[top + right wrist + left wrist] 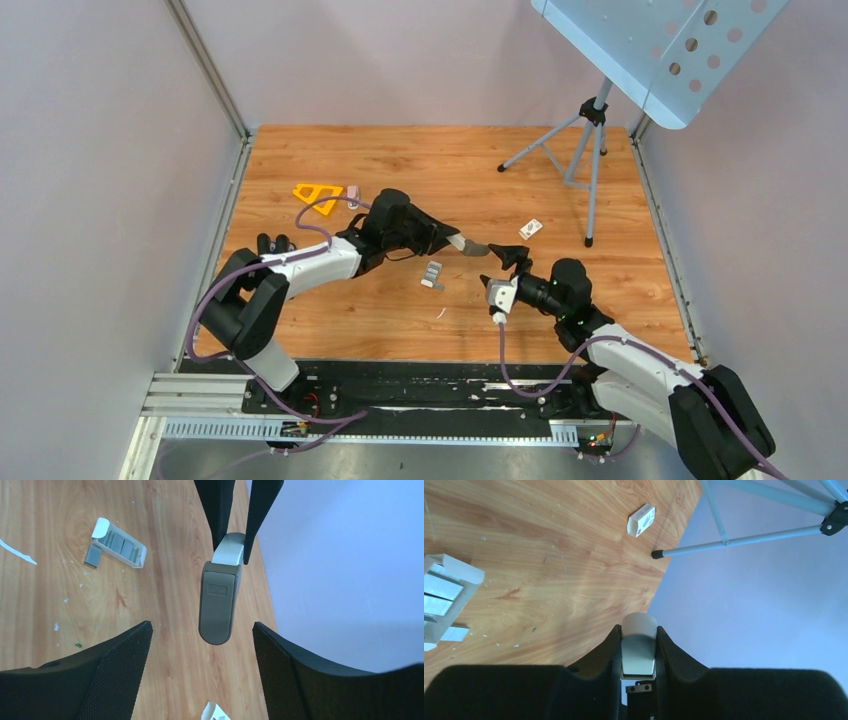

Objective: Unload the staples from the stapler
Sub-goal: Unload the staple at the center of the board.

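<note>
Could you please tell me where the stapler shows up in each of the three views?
Top external: mid-table, the stapler sticks out of the left gripper.
Left wrist: bottom centre, pinched between the fingers.
Right wrist: centre, between the spread right fingers, untouched.
Shared landmark: the staple box.
</note>
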Robot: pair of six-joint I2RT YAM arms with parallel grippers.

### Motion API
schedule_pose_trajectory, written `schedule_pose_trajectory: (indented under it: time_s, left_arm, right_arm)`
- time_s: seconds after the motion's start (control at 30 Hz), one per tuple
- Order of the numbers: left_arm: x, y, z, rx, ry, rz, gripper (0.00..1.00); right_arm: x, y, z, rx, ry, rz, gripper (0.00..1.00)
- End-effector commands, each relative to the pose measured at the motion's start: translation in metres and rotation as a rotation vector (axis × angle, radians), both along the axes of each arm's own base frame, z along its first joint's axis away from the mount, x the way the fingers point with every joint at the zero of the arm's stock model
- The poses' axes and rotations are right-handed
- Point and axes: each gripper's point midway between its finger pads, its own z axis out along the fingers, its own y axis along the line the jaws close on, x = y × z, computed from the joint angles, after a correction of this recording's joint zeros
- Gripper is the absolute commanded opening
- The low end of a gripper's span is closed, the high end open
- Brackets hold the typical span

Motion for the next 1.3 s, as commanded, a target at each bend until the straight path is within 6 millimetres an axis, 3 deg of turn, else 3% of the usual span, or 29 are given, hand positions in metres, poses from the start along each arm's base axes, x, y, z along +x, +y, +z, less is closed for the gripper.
schedule_pose_trajectory:
  time_s: [0.0, 0.63, 0.93, 1.0, 1.1, 1.27]
  left_arm:
    - [0.001, -0.013, 0.013, -0.040, -0.007, -0.001, 0.00]
    - [-0.011, -0.029, 0.015, -0.111, -0.001, -0.024, 0.00]
    - [-0.011, -0.035, 0.017, -0.141, -0.013, -0.043, 0.00]
    - [-0.012, -0.037, 0.019, -0.184, -0.018, -0.046, 0.10]
    - [-0.013, -0.037, 0.016, -0.210, -0.016, -0.043, 0.33]
    - [-0.012, -0.035, 0.019, -0.241, -0.061, -0.040, 0.50]
  right_arm:
    - [0.006, 0.002, 0.012, -0.031, -0.160, -0.006, 0.77]
    - [0.031, 0.006, 0.014, -0.094, -0.194, -0.068, 0.47]
    - [0.035, 0.006, 0.023, -0.076, -0.196, -0.080, 0.10]
    - [0.034, 0.006, 0.024, -0.069, -0.190, -0.081, 0.06]
    - [0.033, 0.005, 0.026, -0.060, -0.181, -0.085, 0.05]
    - [0.031, 0.003, 0.024, -0.057, -0.160, -0.092, 0.04]
